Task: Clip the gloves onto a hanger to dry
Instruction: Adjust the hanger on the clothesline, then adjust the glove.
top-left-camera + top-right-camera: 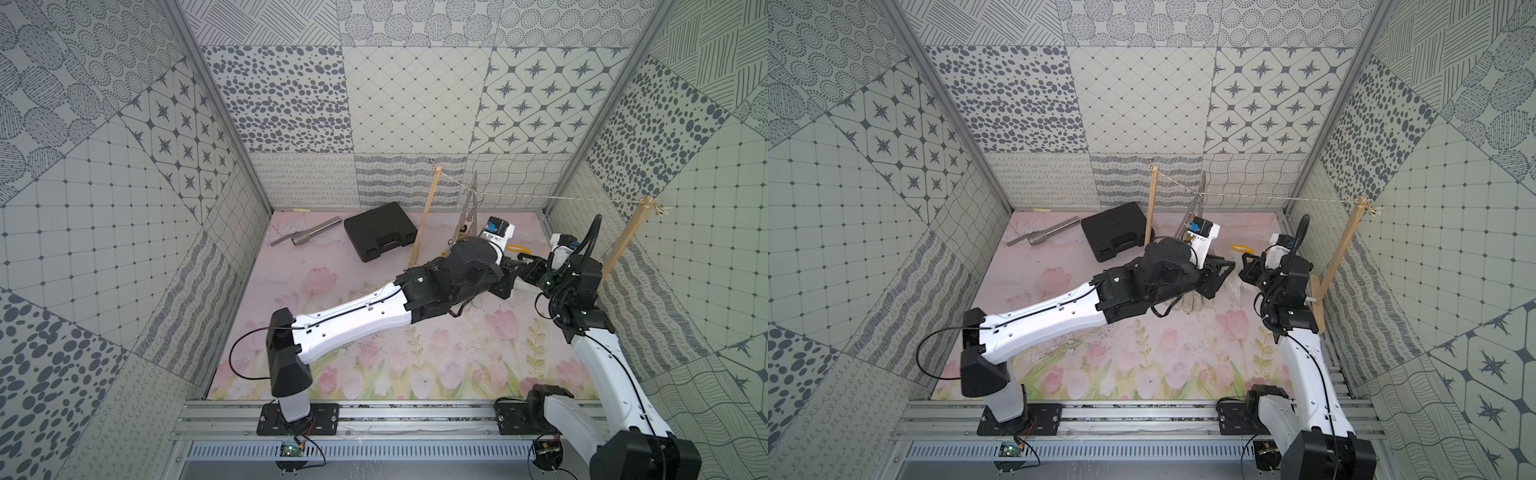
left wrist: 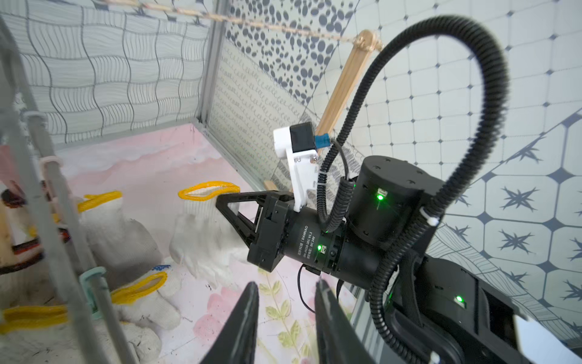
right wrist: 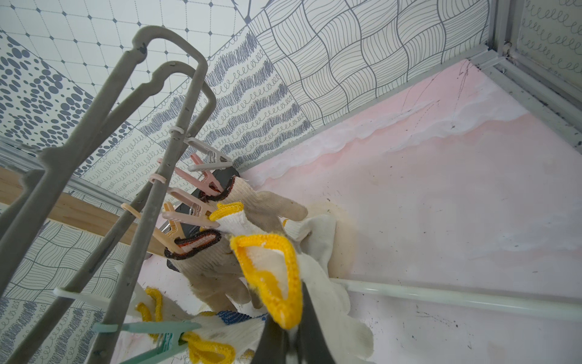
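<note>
The grey hanger [image 3: 185, 126] of narrow loops hangs from the string, also visible in both top views [image 1: 469, 203] [image 1: 1196, 199]. Its pastel pegs [image 3: 201, 179] hold beige gloves [image 3: 261, 201] by their cuffs. More gloves [image 2: 116, 227] lie under it. My right gripper [image 3: 289, 315] is shut on a white glove [image 3: 327, 302] just below its yellow cuff and holds it up beside the hanger; in the left wrist view that glove [image 2: 201, 233] hangs from the right gripper [image 2: 220, 201]. My left gripper [image 2: 286, 283] stands close by, its jaws apart with nothing between them.
Two wooden posts [image 1: 424, 220] [image 1: 623, 245] carry the string [image 1: 540, 197]. A black case [image 1: 380, 237] and a metal pipe [image 1: 307, 235] lie at the back left. A white rod [image 3: 441, 293] lies on the floor near the right wall.
</note>
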